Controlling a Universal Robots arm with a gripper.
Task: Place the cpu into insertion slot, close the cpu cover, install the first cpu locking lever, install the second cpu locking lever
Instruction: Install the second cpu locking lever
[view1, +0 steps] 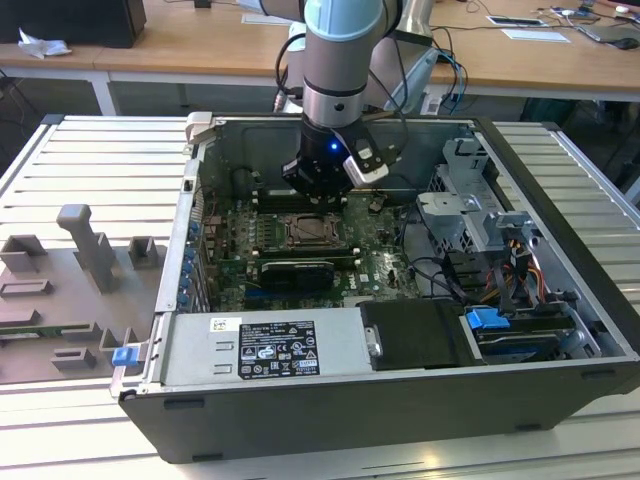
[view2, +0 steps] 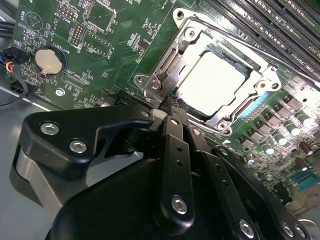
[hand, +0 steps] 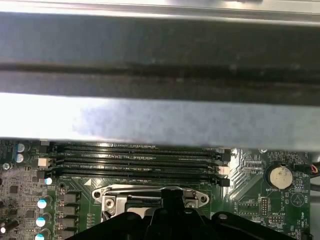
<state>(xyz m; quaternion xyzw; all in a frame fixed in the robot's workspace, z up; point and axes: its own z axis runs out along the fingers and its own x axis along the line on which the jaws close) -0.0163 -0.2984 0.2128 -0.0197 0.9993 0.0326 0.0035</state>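
Item: we log the pale silvery square cpu (view2: 212, 82) seated in the black insertion slot, silver frame cpu cover (view2: 220, 75) lowered. Black hand (view2: 172, 107) pinched closed at cover's corner; slipping risks bent lever.

An open computer case (view1: 560, 190) is walling in the motherboard (view1: 380, 275) on every side, leaving access from above. The drive cage (view1: 470, 210) is crowding the exterior view's right, and the tool (view2: 167, 107) is hanging just over the cpu cover (view2: 165, 70).
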